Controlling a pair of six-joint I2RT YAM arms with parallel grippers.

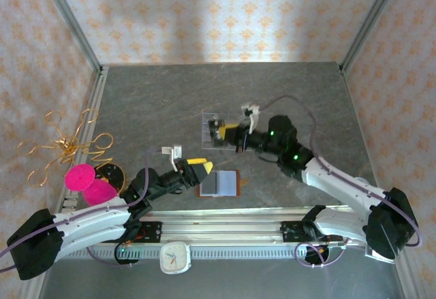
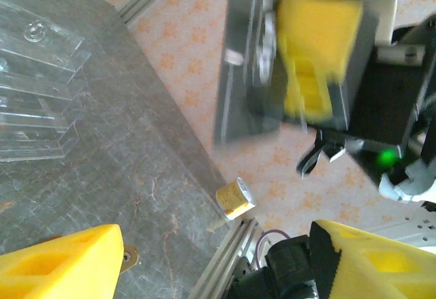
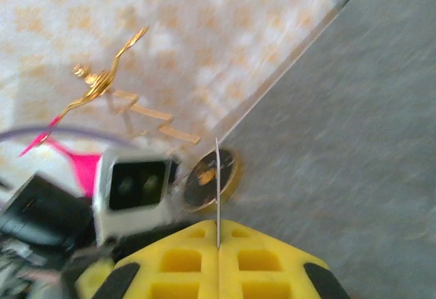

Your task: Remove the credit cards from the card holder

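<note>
One thin grey plastic credit card [image 2: 235, 95]: out, pinched in your right gripper [image 3: 218, 255] over the clear acrylic rack [image 1: 210, 122]. Brown leather card holder [image 1: 218, 184]: open beside your spread left gripper [image 1: 201, 169]; cards left inside, unclear.

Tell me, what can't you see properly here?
Card in the right gripper: edge-on in the right wrist view, blurred in the left wrist view, so its print is unreadable.
Wallet: too small in the top view to count cards inside.
Clear rack: cut off by the left edge of the left wrist view.
</note>
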